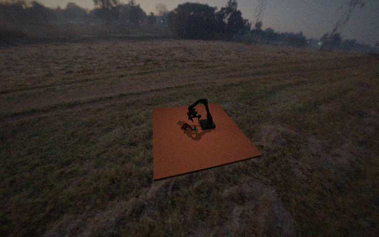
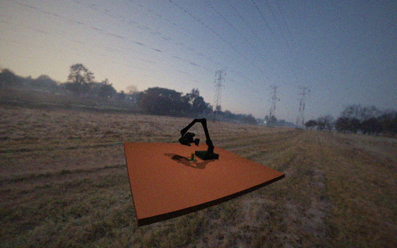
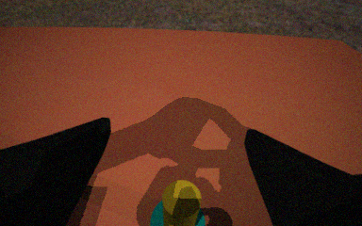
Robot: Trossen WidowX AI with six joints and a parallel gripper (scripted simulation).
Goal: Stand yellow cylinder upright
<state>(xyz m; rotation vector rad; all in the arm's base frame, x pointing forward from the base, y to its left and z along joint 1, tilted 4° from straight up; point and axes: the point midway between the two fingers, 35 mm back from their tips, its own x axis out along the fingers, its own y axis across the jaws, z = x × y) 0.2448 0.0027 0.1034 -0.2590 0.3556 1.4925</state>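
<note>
yellow cylinder (image 3: 181, 203), cyan circle (image 3: 157, 217), orange board (image 3: 189, 71)

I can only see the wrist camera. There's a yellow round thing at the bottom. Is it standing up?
Observer: Yes. The exterior view shows the yellow tall cylinder upright on the orange board.
Operator: Is the robot touching it?
Observer: No. The black gripper hangs open above it, apart from it.
Operator: Where's the robot's bottom part?
Observer: Its black base sits on the board just beside the cylinder.
</note>
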